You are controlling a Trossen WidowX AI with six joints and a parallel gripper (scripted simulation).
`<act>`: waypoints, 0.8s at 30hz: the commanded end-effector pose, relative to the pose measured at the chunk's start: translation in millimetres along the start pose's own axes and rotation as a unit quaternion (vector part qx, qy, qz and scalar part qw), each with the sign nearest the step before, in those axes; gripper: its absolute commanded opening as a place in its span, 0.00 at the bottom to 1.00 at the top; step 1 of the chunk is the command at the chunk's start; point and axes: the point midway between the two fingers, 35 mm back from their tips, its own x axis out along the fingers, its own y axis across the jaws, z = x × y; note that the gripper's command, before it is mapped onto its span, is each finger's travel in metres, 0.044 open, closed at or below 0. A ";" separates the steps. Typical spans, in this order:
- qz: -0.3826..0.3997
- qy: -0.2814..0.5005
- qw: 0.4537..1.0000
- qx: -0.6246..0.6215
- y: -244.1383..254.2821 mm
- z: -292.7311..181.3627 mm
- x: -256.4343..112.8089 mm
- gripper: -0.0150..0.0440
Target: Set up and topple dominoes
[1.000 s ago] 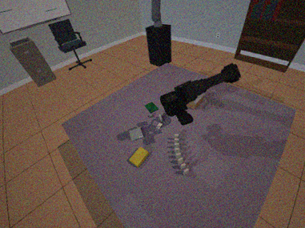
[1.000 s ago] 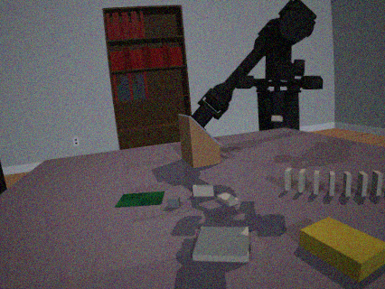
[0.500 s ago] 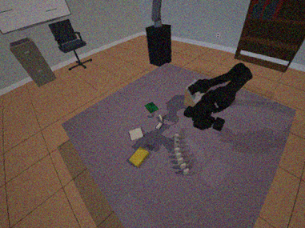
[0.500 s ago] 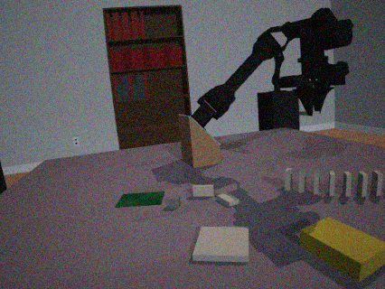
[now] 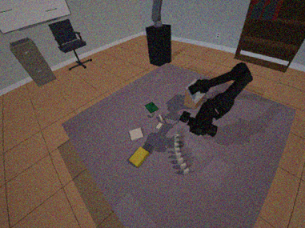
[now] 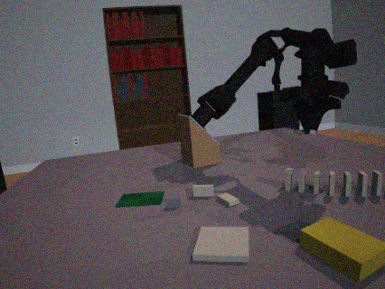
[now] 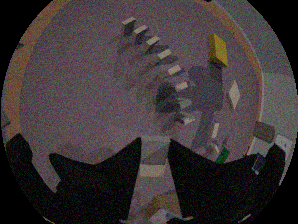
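My gripper (image 6: pixel 312 128) (image 7: pixel 154 142) is shut on a pale domino (image 7: pixel 154 152), held well above the mat; only its tip shows in the exterior view. Several pale dominoes stand in a curved row, among them one (image 5: pixel 186 171) at the row's lower end and one (image 6: pixel 288 179) at its left end. The gripper is high and behind the row in the exterior view. Two loose dominoes lie left of the row, one (image 6: pixel 203 191) (image 5: pixel 159 126) flat beside another (image 6: pixel 228 200) on its long edge. The fingertips are hard to make out in the top view.
A yellow block (image 5: pixel 139 157) (image 6: pixel 343 247) (image 7: pixel 218 50) and a flat white tile (image 5: pixel 135 133) (image 6: pixel 221 245) (image 7: pixel 234 95) lie beside the row. A green square (image 5: pixel 151 107) (image 6: pixel 140 199) and a small greyish piece (image 6: pixel 172 202) lie farther left. A wooden wedge (image 6: pixel 199 146) stands at the arm's base.
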 end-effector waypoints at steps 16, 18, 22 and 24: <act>-0.114 -0.145 0.981 -0.054 -8.6 19.3 43.8 0.44; -0.122 -0.164 0.977 -0.056 -7.8 21.2 46.5 0.44; -0.133 -0.203 0.968 -0.060 -5.4 24.3 50.6 0.44; -0.138 -0.223 0.963 -0.061 -3.8 25.6 52.0 0.44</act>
